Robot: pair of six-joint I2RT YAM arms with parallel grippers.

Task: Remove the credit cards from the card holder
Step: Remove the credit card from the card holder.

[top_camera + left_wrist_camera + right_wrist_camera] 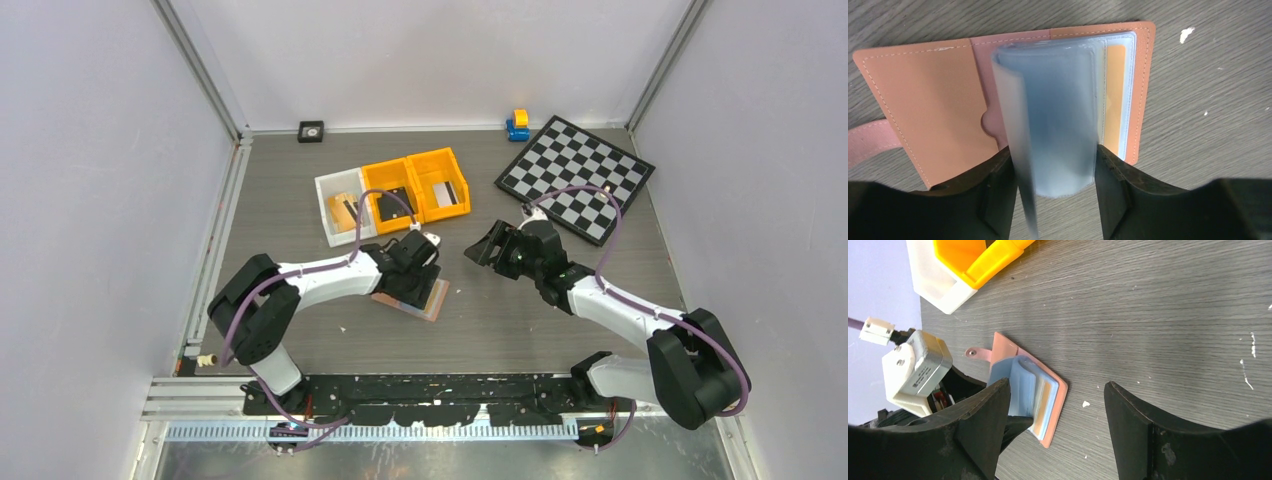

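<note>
holder open, cards mostly yet to come out

the card holder [923, 100] lies spread flat on the bench [500, 320], inside face up, just ahead of the left arm, with its snap tab [865, 142] trailing off one side. the left tool [1053, 154] is down over it, jaws standing either side of the curled stack of clear pockets [1058, 100], which rises off the leather between them. the jaws sit right against that stack, but i cannot tell whether they pinch it firmly or merely flank it. the right tool [1057, 384] hangs above bare bench to the right of the holder, jaws spread wide, nothing between them.

progress, as i judge it: the opening is done and drawing the cards out is the work left. one orange card [1115, 95] shows fully seated in a pocket on the holder's right-hand leaf. the frosted pockets hide whether more sit behind them. neither tool has a card. in the overhead view a pale striped card [449, 192] seems to lie in the rightmost bin, so one may be out already, though it is too small to be sure.

counts: one card holder; one card seen inside it, perhaps one more in a bin; two tools; three bins in a row, one white bin [322, 205] and two orange bins [385, 167]; one chessboard [577, 178]; one small blue-and-yellow toy [518, 124].
</note>
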